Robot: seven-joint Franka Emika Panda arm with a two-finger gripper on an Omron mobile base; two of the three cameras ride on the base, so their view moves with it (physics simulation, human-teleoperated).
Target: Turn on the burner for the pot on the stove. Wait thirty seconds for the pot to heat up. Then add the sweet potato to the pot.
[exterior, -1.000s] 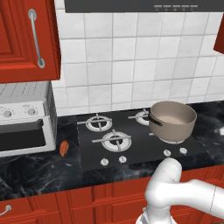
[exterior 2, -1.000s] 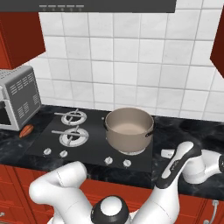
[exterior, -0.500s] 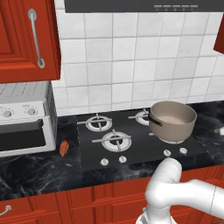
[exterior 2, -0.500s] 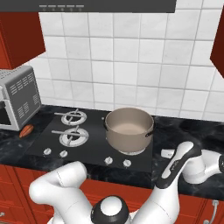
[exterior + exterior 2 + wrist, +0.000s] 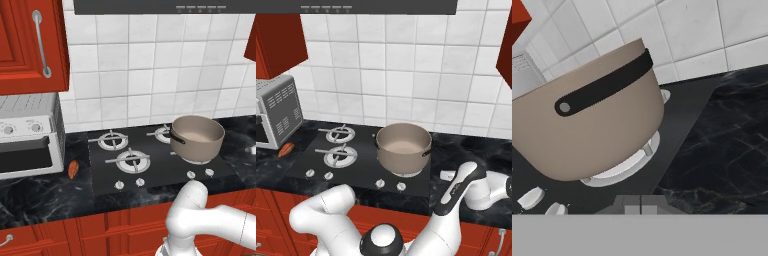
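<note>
I see the white toaster oven (image 5: 27, 137) at the left end of the dark marble surface (image 5: 40, 192), red cabinets (image 5: 30, 45) above it and white tile behind. The stove (image 5: 150, 165) lies in the middle of the surface, two bare burners (image 5: 131, 161) on its left half. The pot (image 5: 196, 139) sits on the front right burner: wide, taupe-brown, pale and empty inside, a dark handle (image 5: 604, 82) on its side. The sweet potato (image 5: 73, 169) lies on the surface between the oven and the stove's left edge, orange-brown and small. My gripper (image 5: 640, 202) is closed on nothing, low by the stove's front right corner, with the pot's wall just ahead of it. Silver knobs (image 5: 390, 185) line the stove's front edge.
</note>
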